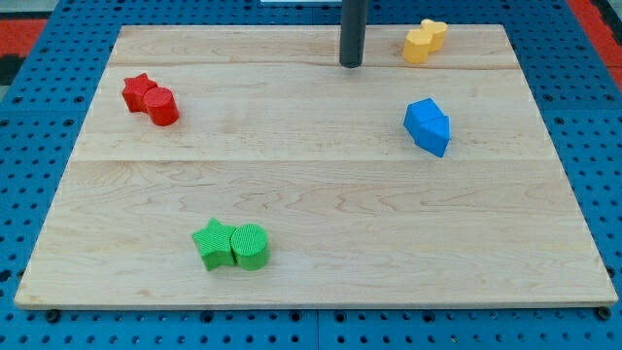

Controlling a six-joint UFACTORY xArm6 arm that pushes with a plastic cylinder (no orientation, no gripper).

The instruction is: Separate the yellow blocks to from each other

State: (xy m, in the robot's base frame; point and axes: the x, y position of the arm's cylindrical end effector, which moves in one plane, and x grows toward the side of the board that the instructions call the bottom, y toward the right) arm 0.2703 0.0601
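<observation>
Yellow blocks (pixel 426 40) are still jammed together up near the view's top right corner of the worktop (pixel 311 194), touching each other, shapes hard to make out from here. So as far as I can tell the separating hasn't started at all, the whole job is left. My tip (pixel 351 64) sits on the board just to the view's left of the yellow pair, close but clearly apart, not touching anything. No hand on this rig, just the rod, so nothing is clenched or released or held. Further out: a blue pair (pixel 428 126) below the yellows, red star and red cylinder (pixel 150 99) touching at the view's left, green star and green cylinder (pixel 231 244) touching near the bottom.
</observation>
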